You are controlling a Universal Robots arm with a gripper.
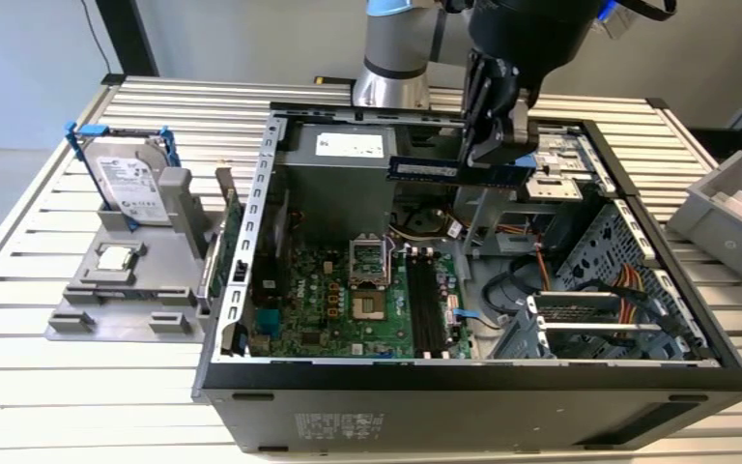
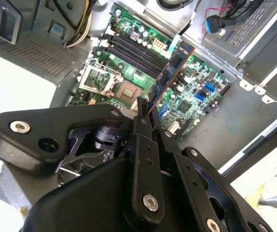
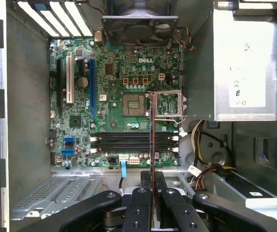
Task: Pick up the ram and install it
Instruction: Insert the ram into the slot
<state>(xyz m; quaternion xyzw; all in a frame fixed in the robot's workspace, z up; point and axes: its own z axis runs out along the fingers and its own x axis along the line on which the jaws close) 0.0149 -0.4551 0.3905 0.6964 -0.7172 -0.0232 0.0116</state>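
One open case lies ready; above it the ram hangs on edge, clamped in the gripper. Carry stage, I judge. Its long axis runs across the exterior view, crosswise to the memory slots; seating calls for a quarter turn, then descent.

Ram: dark blue board, pale label.
My gripper: matte black.
Motherboard: green, with black, white and blue slots.
Case: black shell, grey inside.
Drive: silver, blue frame.
Table: white, ribbed.
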